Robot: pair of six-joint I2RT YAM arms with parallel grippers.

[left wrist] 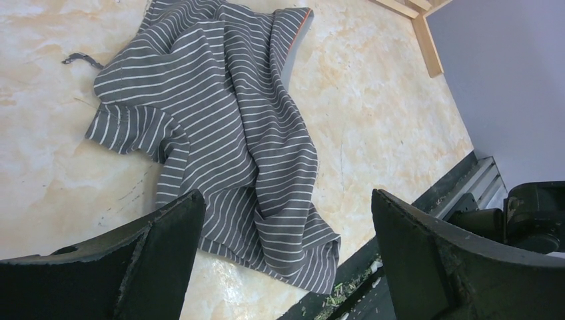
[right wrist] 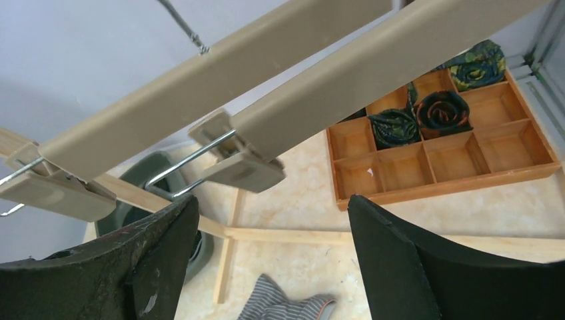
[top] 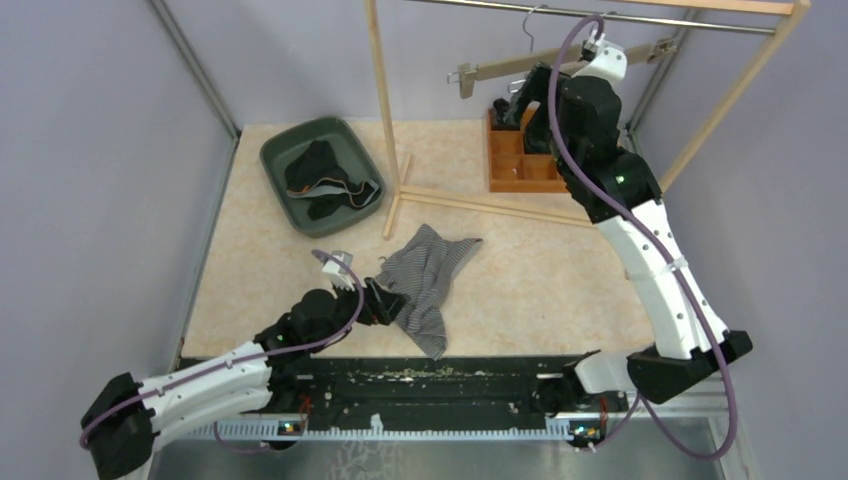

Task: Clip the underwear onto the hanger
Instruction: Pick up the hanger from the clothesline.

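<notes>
The grey striped underwear (top: 428, 280) lies crumpled on the table near its front edge, and it fills the left wrist view (left wrist: 226, 133). My left gripper (top: 385, 300) is low at its left edge, open, with the cloth between and below the fingers (left wrist: 286, 200). The wooden hanger (top: 560, 62) hangs from the rack's rail, at the back right. My right gripper (top: 518, 98) is raised just below it, open and empty (right wrist: 273, 207). The hanger's bar (right wrist: 220, 63) and one clip (right wrist: 243, 167) sit just above the fingertips. A second clip (right wrist: 56, 193) is at the left.
A green bin (top: 290, 150) holding dark clothes stands at the back left. A wooden compartment tray (top: 520, 172) with rolled items sits at the back right. The rack's upright post (top: 380, 110) and floor bar (top: 480, 203) cross the middle. A black rail (top: 450, 375) runs along the front edge.
</notes>
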